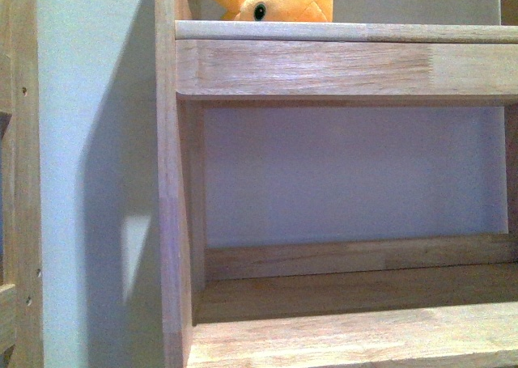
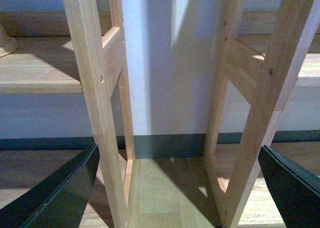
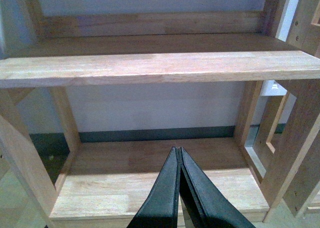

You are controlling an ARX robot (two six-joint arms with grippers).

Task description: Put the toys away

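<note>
Toys: one orange plush (image 1: 283,0) on wooden shelf (image 1: 340,32); left end effector (image 2: 180,188) open, right end effector (image 3: 179,160) closed, empty.

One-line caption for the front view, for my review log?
Orange-yellow plush toy sits on the upper shelf of a wooden shelving unit; the compartment below holds nothing visible, and neither gripper is in view.

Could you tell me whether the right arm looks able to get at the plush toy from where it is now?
Probably not yet. The plush toy sits on an upper shelf, while the right gripper, shut and empty, points at the shelves lower down. Nothing blocks it, but it would need raising and opening first.
</note>
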